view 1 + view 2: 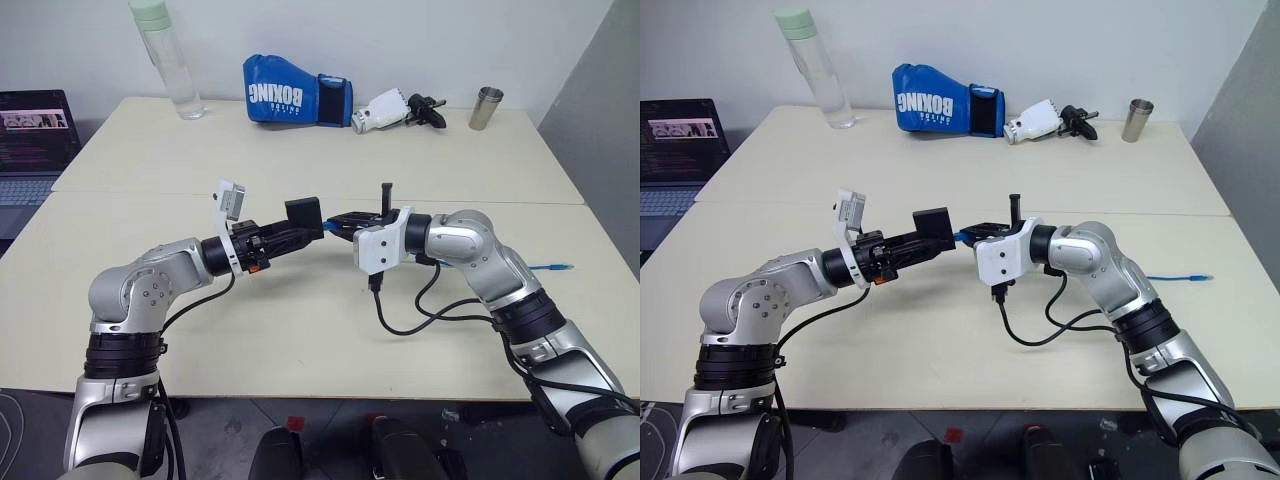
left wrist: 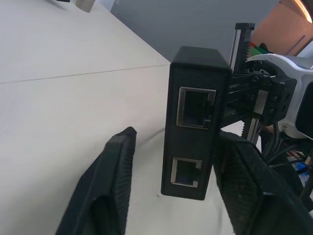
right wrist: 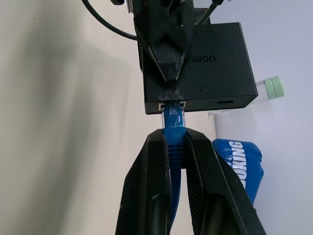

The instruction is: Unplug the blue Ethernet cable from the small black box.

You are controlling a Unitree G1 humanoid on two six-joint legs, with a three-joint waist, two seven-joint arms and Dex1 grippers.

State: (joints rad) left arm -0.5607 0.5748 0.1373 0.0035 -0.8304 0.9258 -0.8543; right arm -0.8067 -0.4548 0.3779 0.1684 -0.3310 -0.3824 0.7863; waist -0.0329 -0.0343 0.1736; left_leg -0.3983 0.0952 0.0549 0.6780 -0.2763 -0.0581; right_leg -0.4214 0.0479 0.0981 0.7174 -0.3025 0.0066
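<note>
Right end effector (image 3: 175,147) clenches the floppy blue cable (image 3: 173,120) behind its plug; left end effector (image 2: 171,181), partly closed, straddles the light, rigid black box (image 2: 195,122).

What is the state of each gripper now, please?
Left gripper: fingers on either side of the small black box; a firm grip cannot be told.
Right gripper: shut on the blue Ethernet cable, plug in the box.

Two pale tables pushed together

The cream table (image 1: 300,330) met a second one along a seam; on the far one lay a clear bottle (image 1: 172,70), a blue boxing glove (image 1: 296,93), a white-and-black gripper part (image 1: 398,110) and a metal cup (image 1: 486,108).
</note>
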